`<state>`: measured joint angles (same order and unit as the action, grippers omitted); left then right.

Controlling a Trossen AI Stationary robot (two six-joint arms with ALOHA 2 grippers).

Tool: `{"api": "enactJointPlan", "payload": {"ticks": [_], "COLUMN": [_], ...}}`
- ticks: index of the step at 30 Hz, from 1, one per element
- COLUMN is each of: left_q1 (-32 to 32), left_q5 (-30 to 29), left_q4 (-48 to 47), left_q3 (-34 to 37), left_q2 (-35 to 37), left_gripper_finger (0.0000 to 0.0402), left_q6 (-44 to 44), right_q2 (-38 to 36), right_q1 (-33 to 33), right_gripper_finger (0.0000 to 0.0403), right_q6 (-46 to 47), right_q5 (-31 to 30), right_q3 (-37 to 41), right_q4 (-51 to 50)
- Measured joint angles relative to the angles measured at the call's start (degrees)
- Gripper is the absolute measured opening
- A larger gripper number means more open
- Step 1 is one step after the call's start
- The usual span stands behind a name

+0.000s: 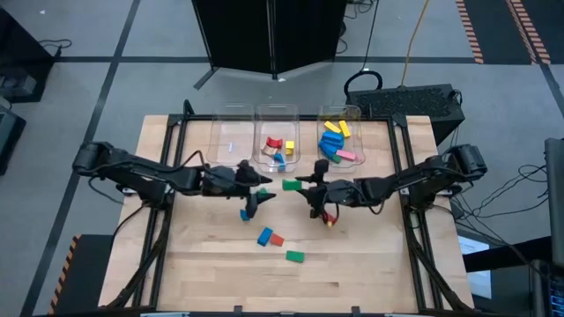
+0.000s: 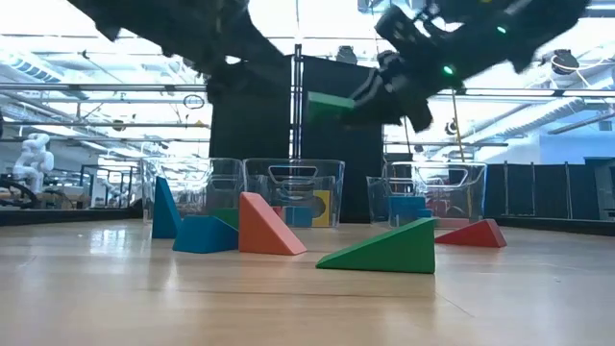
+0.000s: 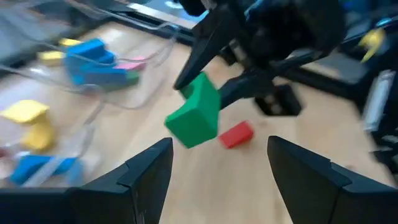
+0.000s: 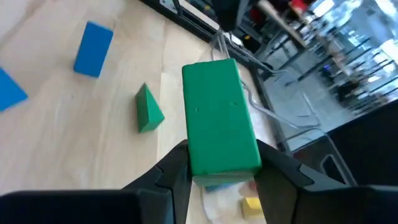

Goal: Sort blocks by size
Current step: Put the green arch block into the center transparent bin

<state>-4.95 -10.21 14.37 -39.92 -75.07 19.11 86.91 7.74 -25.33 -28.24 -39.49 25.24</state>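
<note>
The left gripper (image 1: 261,192) hung over the middle of the table with its two fingers (image 3: 146,171) apart and nothing between them. Just below it on the wood lay a small blue block (image 1: 246,215). A bit nearer the front edge sat a bigger blue block (image 1: 264,236), an orange block (image 1: 278,239) touching it, and a green wedge (image 1: 294,256) a little farther on. Right in front of the left gripper, held up in the air, was a green block (image 1: 290,185). The right gripper (image 1: 304,184) had its fingers squeezed on that green block, one on each side. The two grippers pointed at each other with the green block between them. Under the right gripper, close to its arm, a small red block (image 1: 328,217) lay on the table. Beyond both grippers, at the far side of the table (image 1: 370,273), stood three clear bins in a row. The left bin (image 1: 231,132) sat past the left gripper, and I could not tell if any block was in it. The middle bin (image 1: 276,141) held red, yellow and blue blocks. The right bin (image 1: 340,136), past the right gripper, held yellow, blue and pink blocks.
</note>
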Motion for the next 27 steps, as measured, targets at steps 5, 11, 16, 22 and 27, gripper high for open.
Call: {"api": "enactJointPlan", "payload": {"ticks": [5,11,16,22,27], "left_q1": [-5.1,-10.7,-14.2,-15.9,-16.1], "left_q5": [-11.0,-20.7,-28.0,-29.3,-29.3], "left_q4": [-8.2,-14.6,-21.8,-23.9,-24.1], "left_q3": [0.0,0.0,0.0,0.1,0.1], "left_q2": [2.8,2.9,2.9,1.6,-0.1], "left_gripper_finger": [0.0262,0.0262,0.0262,0.0262,0.0262], "left_q6": [-0.5,1.7,4.3,4.6,4.6], "right_q2": [0.0,0.0,2.3,11.5,21.8], "right_q1": [-5.5,-12.3,-21.3,-30.5,-33.9], "right_gripper_finger": [0.0132,0.0132,0.0132,0.0132,0.0132], "right_q6": [8.4,11.2,15.7,20.8,23.2], "right_q5": [7.2,8.1,23.7,40.1,47.1], "right_q3": [-9.7,-20.7,-28.0,-35.5,-43.1], "right_q4": [-13.9,-25.3,-30.4,-35.0,-40.6]}}
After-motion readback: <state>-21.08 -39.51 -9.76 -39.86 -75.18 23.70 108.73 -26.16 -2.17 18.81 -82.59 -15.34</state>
